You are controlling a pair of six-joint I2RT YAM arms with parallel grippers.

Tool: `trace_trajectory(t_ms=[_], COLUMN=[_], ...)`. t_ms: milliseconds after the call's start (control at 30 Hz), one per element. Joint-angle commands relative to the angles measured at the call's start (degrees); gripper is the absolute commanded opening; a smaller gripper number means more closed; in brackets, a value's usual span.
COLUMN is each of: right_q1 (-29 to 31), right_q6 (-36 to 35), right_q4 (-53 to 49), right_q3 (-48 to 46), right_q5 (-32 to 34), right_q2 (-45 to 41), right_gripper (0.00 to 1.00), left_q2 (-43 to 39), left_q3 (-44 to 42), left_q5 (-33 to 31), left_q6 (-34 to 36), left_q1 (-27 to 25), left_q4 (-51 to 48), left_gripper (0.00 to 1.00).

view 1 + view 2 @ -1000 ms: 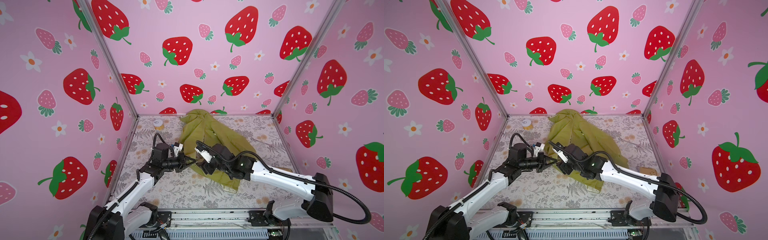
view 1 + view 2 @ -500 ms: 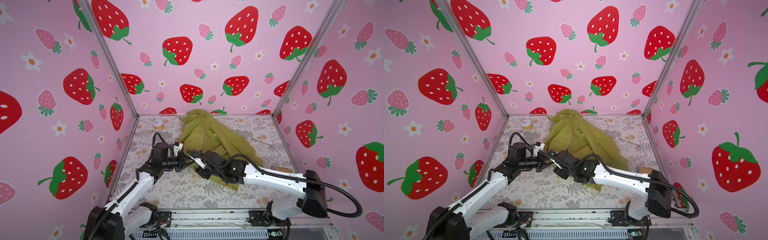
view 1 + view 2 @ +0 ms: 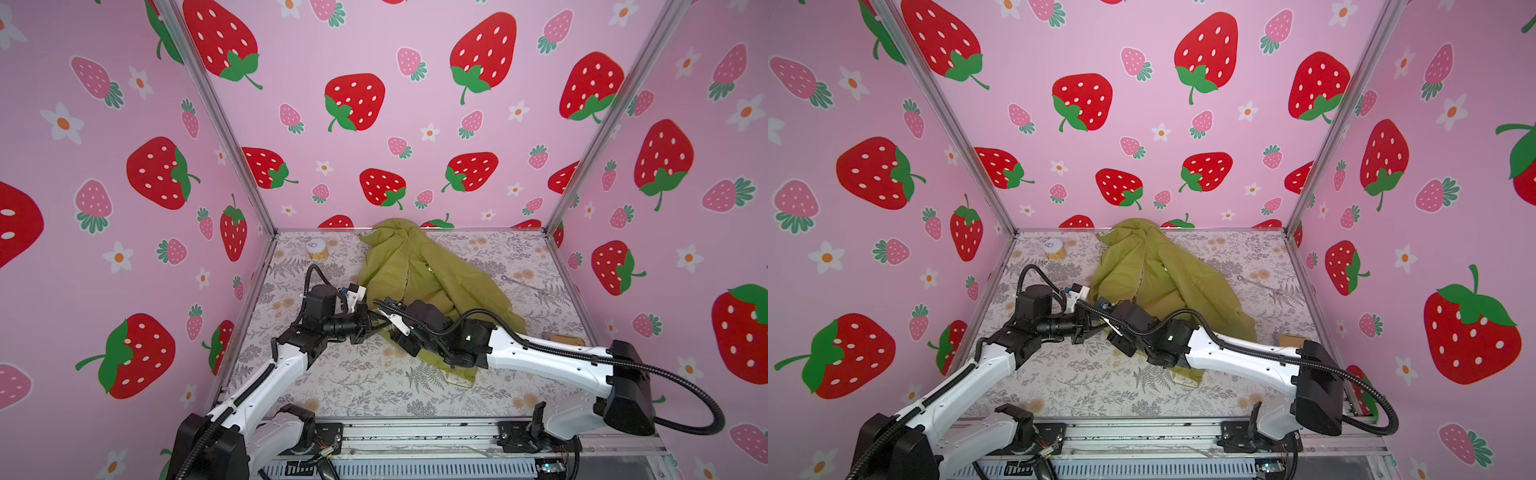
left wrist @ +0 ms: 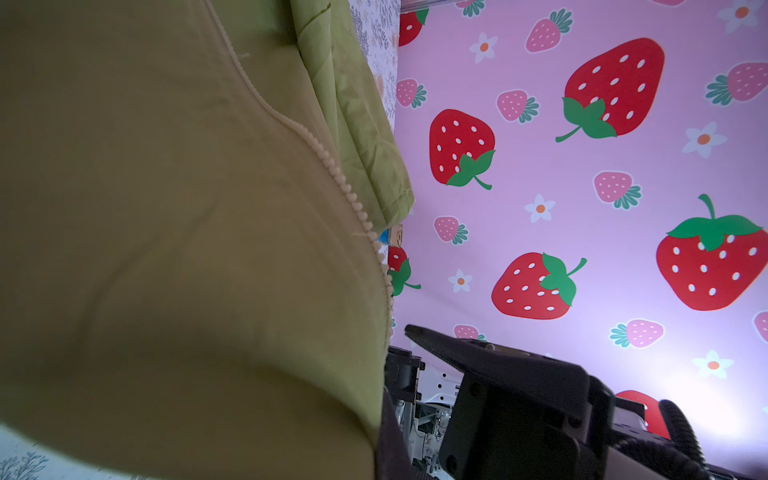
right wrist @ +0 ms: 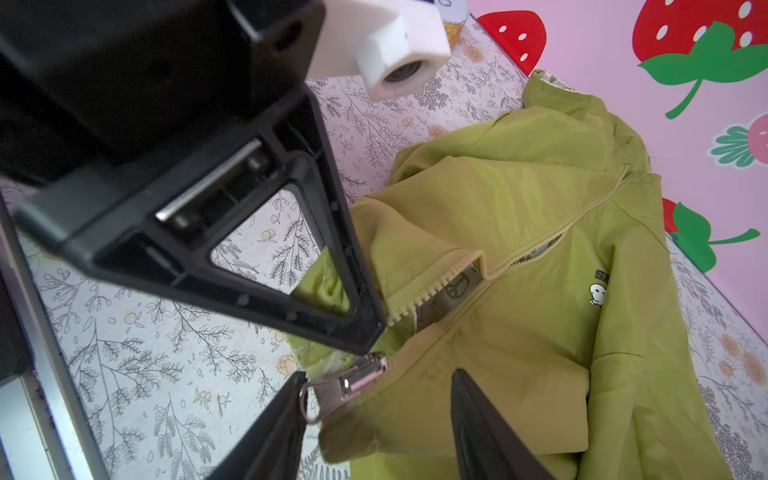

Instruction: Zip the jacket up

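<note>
**Enclosure.** The work cell is a box with three walls [image 3: 291, 54] of pink sheet printed with red and pink strawberries and white flowers. Aluminium posts [image 3: 217, 112] mark the two rear corners. A metal rail [image 3: 415, 434] runs along the front edge and carries both arm bases.

**Surface.** The table [image 3: 365, 386] is covered in pale cloth printed with grey ferns and small orange blossoms. A small yellow tub with a white lid [image 3: 316, 249] stands in the rear left corner. A flat brown item [image 3: 567, 340] lies at the right edge, just behind the right forearm.

**Jacket.** The olive-green jacket [image 3: 436, 274] lies crumpled at rear centre. Its hood end touches the back wall, and its body spreads toward the near right. The front is partly open, and cream patterned lining [image 5: 453, 286] shows between the two edges. A small white cartoon print [image 5: 598, 293] sits on one panel.

**Left gripper.** The left gripper [image 5: 375, 337] is clenched on the jacket's lower edge, at the bottom end of the cream tooth row [image 5: 419, 291].

**Right gripper.** The right gripper [image 5: 378, 374] is released. Its jaws stand apart on either side of the silver slider [image 5: 361, 376]. One finger [image 5: 286, 415] lies against the pull ring. The two grippers meet over the hem near table centre.
</note>
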Motion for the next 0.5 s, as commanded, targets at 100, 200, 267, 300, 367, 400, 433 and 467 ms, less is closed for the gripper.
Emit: trace_trajectory(t_ms=[100, 200, 267, 300, 367, 400, 433, 467], right_q1=[0.4, 0.4, 0.4, 0.4, 0.4, 0.4, 0.4, 0.4], right_q6=[-0.5, -0.4, -0.3, -0.3, -0.1, -0.2, -0.1, -0.1], right_q4=[1.9, 1.8, 1.8, 1.9, 1.9, 1.9, 1.9, 1.9], right_q3=[1.6, 1.6, 1.5, 1.5, 1.3, 1.2, 1.2, 1.1], right_q5=[-1.5, -1.5, -1.5, -1.4, -1.5, -1.5, -1.5, -1.4], right_q2=[-0.9, -0.9, -1.1, -1.2, -1.3, -1.5, -1.6, -1.7], right_gripper=[0.47, 0.38, 0.34, 0.33, 0.32, 0.32, 0.32, 0.32], left_q2=[-0.5, -0.3, -0.2, -0.2, -0.3, -0.2, -0.3, -0.2], left_q3=[1.6, 1.6, 1.6, 1.5, 1.5, 1.5, 1.5, 1.5], left_q5=[2.4, 2.5, 2.5, 2.5, 2.6, 2.6, 2.6, 2.6], left_q6=[0.1, 0.0, 0.1, 0.1, 0.1, 0.1, 0.1, 0.1], left_q1=[0.2, 0.2, 0.2, 0.2, 0.2, 0.2, 0.2, 0.2], left_q4=[1.3, 1.5, 1.6, 1.6, 1.7, 1.6, 1.6, 1.6], left_gripper=[0.00, 0.00, 0.00, 0.00, 0.00, 0.00, 0.00, 0.00])
